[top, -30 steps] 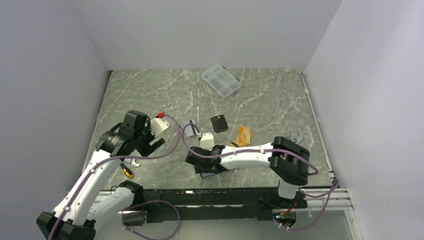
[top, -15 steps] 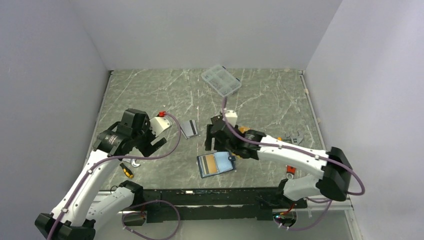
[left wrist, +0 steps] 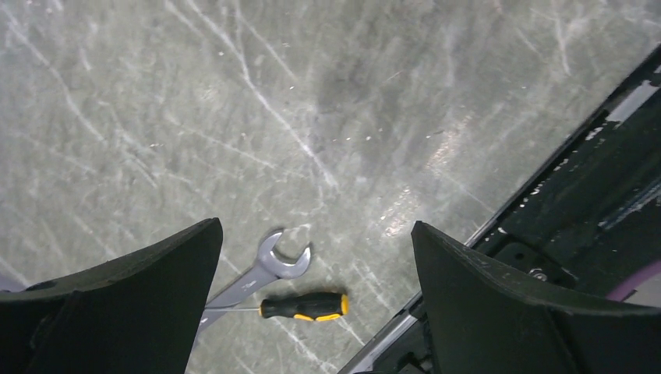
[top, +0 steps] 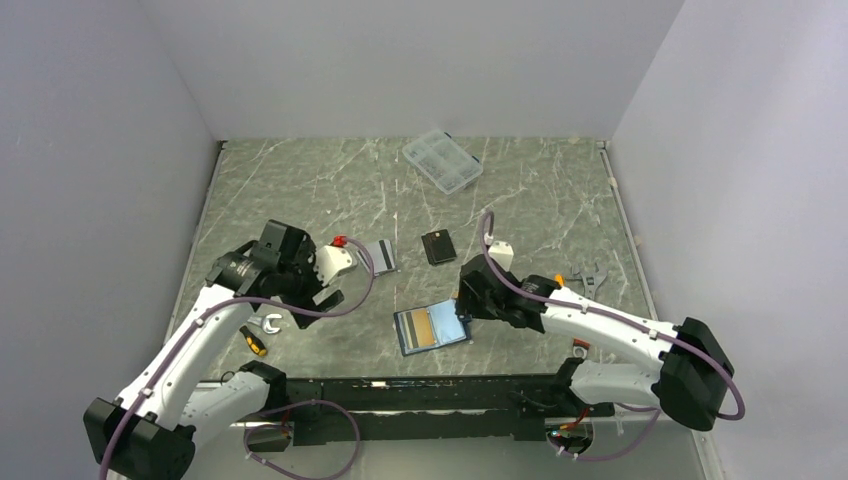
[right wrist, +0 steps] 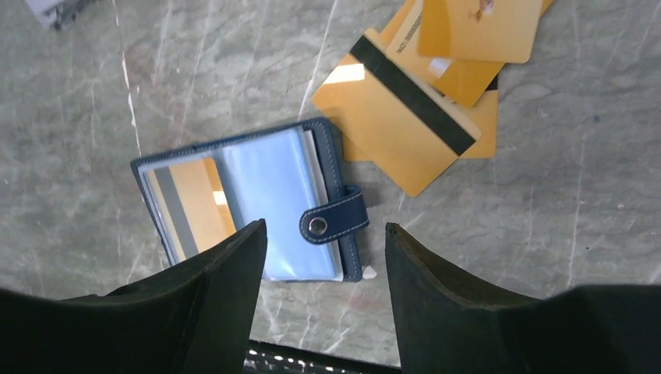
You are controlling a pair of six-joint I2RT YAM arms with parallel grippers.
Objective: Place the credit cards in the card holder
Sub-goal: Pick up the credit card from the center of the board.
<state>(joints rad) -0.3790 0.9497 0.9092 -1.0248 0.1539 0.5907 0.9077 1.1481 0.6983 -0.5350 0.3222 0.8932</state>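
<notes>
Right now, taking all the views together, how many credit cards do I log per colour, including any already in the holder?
Silver-grey plastic cards, loose: at least 2, overlapping
Black rectangular cards, loose: at least 2, overlapping
Orange-gold cards in the overlapping pile: at least 3, the overlap may hide more
Orange-gold striped card inside the open navy-blue folding card holder: 1
Total: at least 8

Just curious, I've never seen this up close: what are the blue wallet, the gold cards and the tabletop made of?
The card holder looks like navy leather or imitation: stitched edges, shiny metal-looking snap, clear glossy plastic sleeves inside. The gold cards seem thin stiff plastic, smooth, one with a dark magnetic stripe. The table looks like grey-green marble or a printed imitation, white-veined, faintly glossy.
</notes>
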